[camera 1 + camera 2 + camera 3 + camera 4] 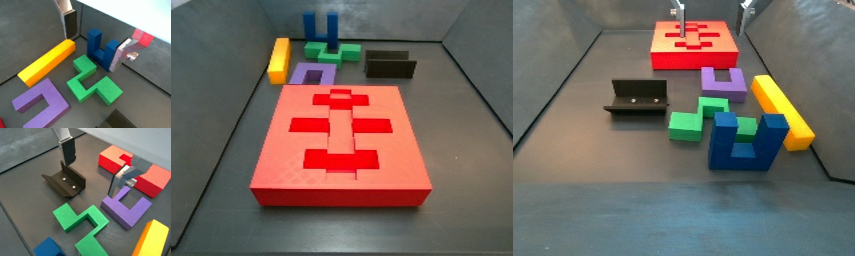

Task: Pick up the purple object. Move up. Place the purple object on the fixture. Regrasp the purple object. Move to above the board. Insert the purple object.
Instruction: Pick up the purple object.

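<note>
The purple object [311,73] is a U-shaped block lying flat on the dark floor, between the red board [338,135] and the yellow bar; it also shows in both wrist views [40,102] [127,208]. The dark fixture [65,180] stands apart, beside the green piece [636,97]. My gripper [91,178] hangs high above the pieces, open, with nothing between its fingers [67,25]. In a side view only its fingertips [679,11] peek in over the board's far end [696,40]. The purple object lies lower down, off to one finger's side.
A yellow bar [279,58], a green stepped piece [331,50] and an upright blue two-pronged piece [321,25] crowd round the purple object. Grey walls [225,60] close in the floor on all sides.
</note>
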Robot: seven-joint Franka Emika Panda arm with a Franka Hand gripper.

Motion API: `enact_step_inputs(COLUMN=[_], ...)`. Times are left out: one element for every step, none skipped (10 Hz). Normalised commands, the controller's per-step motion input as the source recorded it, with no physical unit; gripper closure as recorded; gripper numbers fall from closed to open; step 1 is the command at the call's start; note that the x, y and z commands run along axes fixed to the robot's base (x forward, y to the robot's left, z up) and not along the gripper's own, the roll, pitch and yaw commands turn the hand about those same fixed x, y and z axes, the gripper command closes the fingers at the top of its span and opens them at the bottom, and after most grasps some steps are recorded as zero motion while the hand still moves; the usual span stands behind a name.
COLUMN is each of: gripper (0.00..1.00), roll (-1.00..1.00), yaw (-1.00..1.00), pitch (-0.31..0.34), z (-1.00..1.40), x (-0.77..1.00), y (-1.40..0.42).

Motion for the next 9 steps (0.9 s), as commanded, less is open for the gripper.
enact_step_inputs(gripper=[0.00,0.00,0.00,0.00,0.00,0.00,0.00,0.00,0.00], roll=[0.00,0.00,0.31,0.32,0.32,0.34,0.33,0.31,0.19], yaw=[0.00,0.00,-0.17,-0.27,-0.39,-0.39,-0.42,-0.30,0.00], pitch=[-0.010,0.000,0.017,0.009,0.000,0.003,0.000,0.000,-0.090], z=[0.00,0.00,0.00,0.00,0.00,0.00,0.00,-0.02,-0.21], x=[0.00,0.02,0.00,0.06,0.01,0.01,0.01,0.01,-0.03], y=[0.00,-0.01,-0.45,-0.62,-0.62,-0.59,-0.57,-0.73,-0.81])
